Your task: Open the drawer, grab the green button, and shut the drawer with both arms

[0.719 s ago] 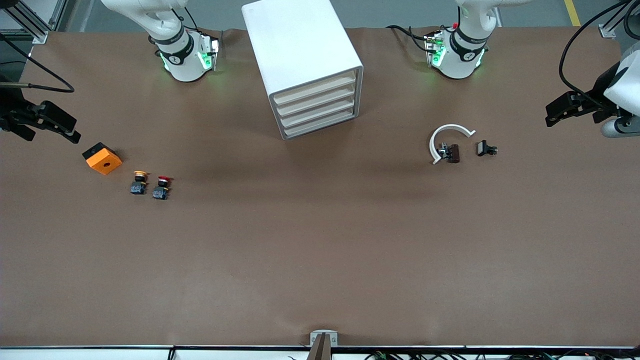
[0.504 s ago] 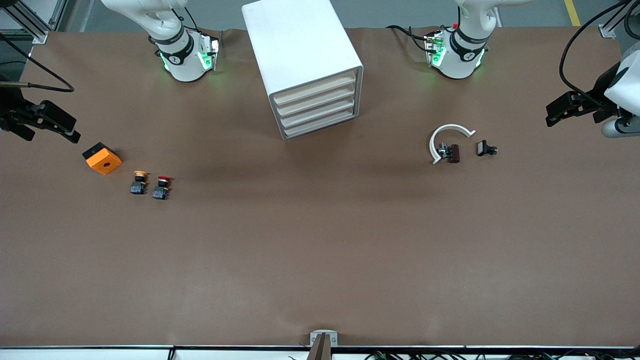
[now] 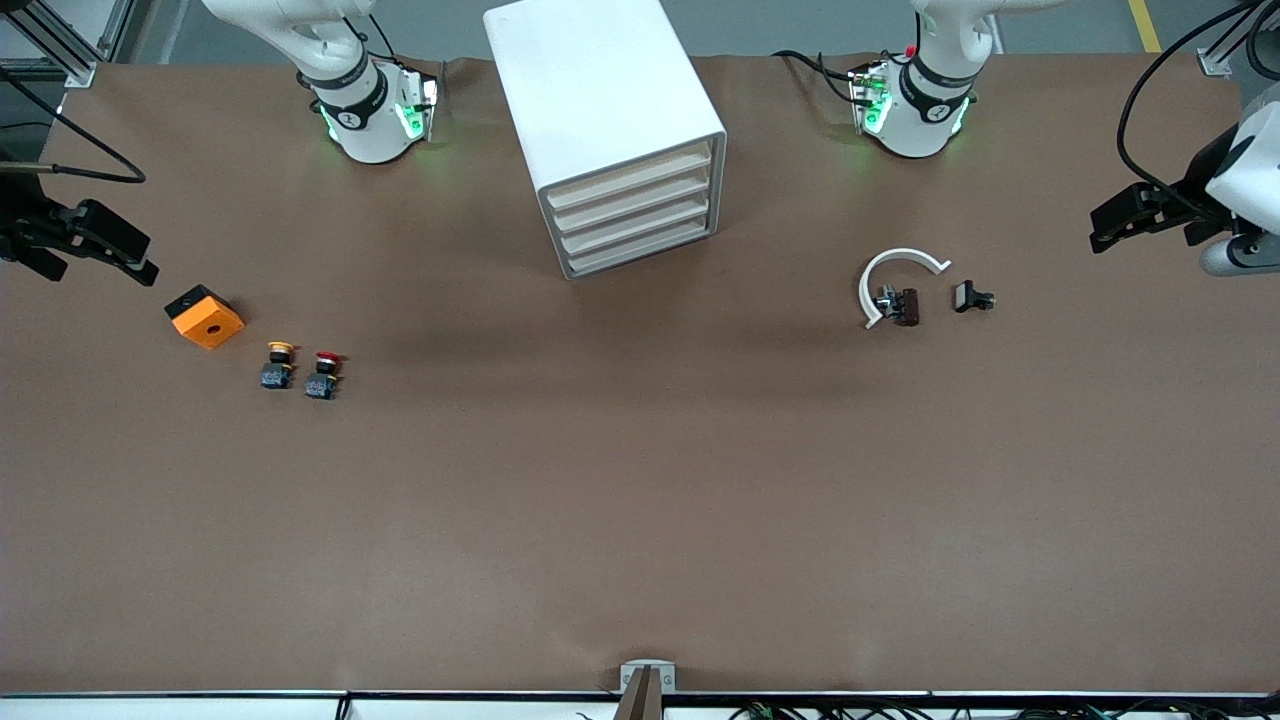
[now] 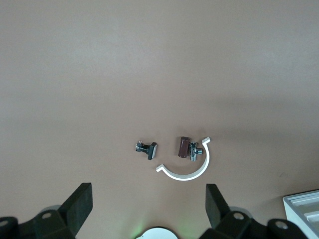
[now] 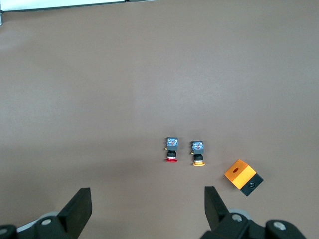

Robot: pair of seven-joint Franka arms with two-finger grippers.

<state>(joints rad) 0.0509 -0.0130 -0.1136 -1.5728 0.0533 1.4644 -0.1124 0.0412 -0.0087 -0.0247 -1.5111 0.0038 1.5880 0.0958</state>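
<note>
Hands (image 3: 1110, 228) (image 3: 140, 262) spread above table ends

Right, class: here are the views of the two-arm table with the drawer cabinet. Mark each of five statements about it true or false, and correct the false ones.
1. All drawers of the white cabinet are shut. True.
2. The left gripper holds a button. False: it is empty, jaws open.
3. The yellow-capped button lies beside the red-capped button. True.
4. A green-capped button sits on the table. False: none is visible.
5. The orange block sits on the cabinet. False: it is on the table, toward the right arm's end, near the right gripper.
</note>
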